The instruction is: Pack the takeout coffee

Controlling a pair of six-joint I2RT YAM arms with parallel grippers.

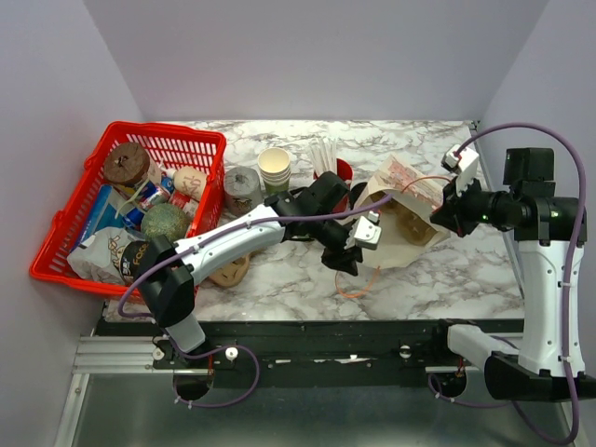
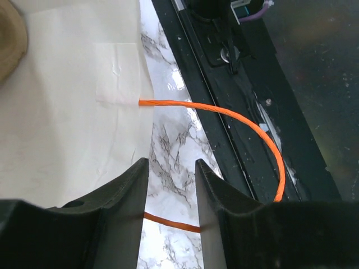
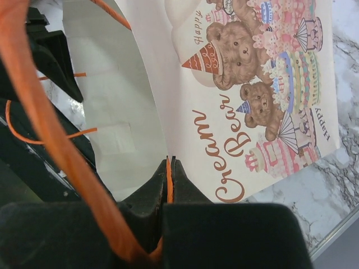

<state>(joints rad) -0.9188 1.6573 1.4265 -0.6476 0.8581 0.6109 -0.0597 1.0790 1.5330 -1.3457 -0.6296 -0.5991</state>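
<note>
A white paper bag [image 1: 407, 200] printed with "Cream Bear" teddy bears [image 3: 247, 84] lies on its side, mouth towards the left arm. An olive-brown shape [image 1: 410, 223] lies inside the mouth; it looks like a cardboard cup holder, and its edge shows in the left wrist view [image 2: 8, 39]. My right gripper [image 1: 440, 214] [image 3: 170, 161] is shut on the bag's upper orange handle [image 3: 45, 129] and holds the mouth up. My left gripper [image 1: 352, 261] [image 2: 171, 165] is open and empty, just outside the mouth, above the lower orange handle [image 2: 224, 112] on the marble.
A red basket [image 1: 65, 270] of groceries stands at the left. A grey lidded cup [image 1: 244, 191], stacked lidless paper cups [image 1: 275, 168] and a red cup of white straws [image 1: 331, 166] stand behind the left arm. The table's near edge and black rail [image 2: 241, 112] lie close by.
</note>
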